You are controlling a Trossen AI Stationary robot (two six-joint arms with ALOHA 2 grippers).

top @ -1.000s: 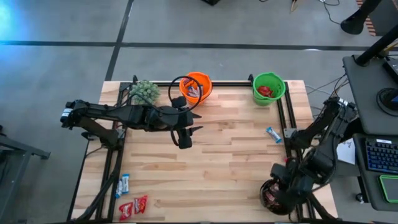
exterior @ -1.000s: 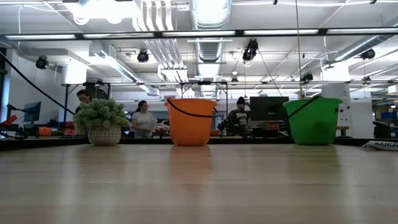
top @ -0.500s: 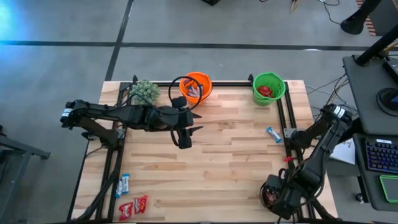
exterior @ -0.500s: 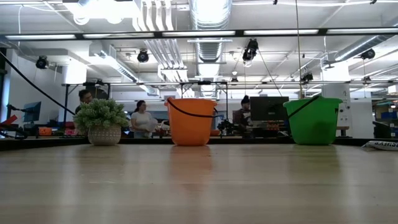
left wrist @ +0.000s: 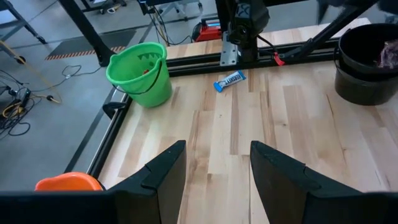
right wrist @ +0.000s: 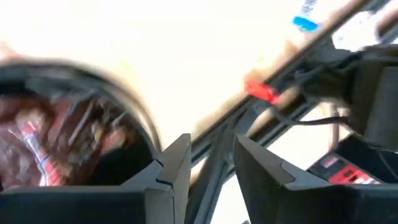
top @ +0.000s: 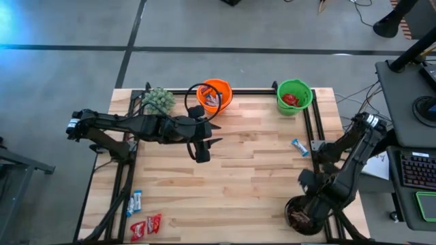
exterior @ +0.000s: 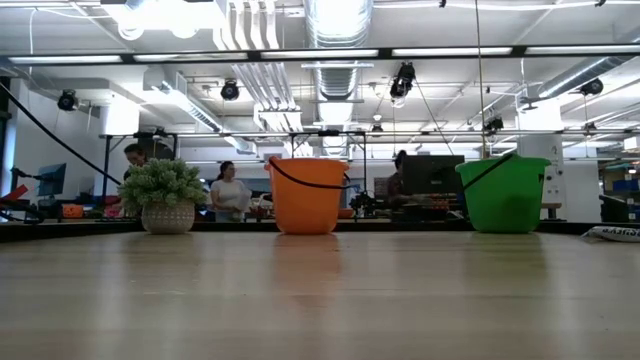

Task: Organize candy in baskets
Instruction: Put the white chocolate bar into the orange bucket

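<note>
— Where are your grippers right now?

— My right gripper point(right wrist: 211, 165) hangs over the black basket point(top: 300, 216) at the table's near right corner, fingers parted with nothing between them. Dark brown wrapped candy point(right wrist: 56, 140) fills that basket. My left gripper point(left wrist: 214, 165) waits above mid-table, near the orange basket point(top: 215, 94), fingers spread and empty.

— Any labels you can read?

— None. The wrappers carry print, but it's too small for me to make out.

— And the rest of the candy?

— A light blue-and-white bar point(top: 299, 146) lies on the wood near the right rail. Two more blue-and-white ones point(top: 135, 201) and two red ones point(top: 146, 226) sit by the near left corner. The green basket point(top: 294, 96) holds red pieces; the orange one holds several too.

— The surface and the room?

— Pale wooden planks point(top: 252, 177) with a black frame rail, and a fuzzy green plant point(top: 158, 100) at the far left. Beyond, I see a workshop with ceiling ducts, strip lights and people point(exterior: 229, 190) at benches.
</note>
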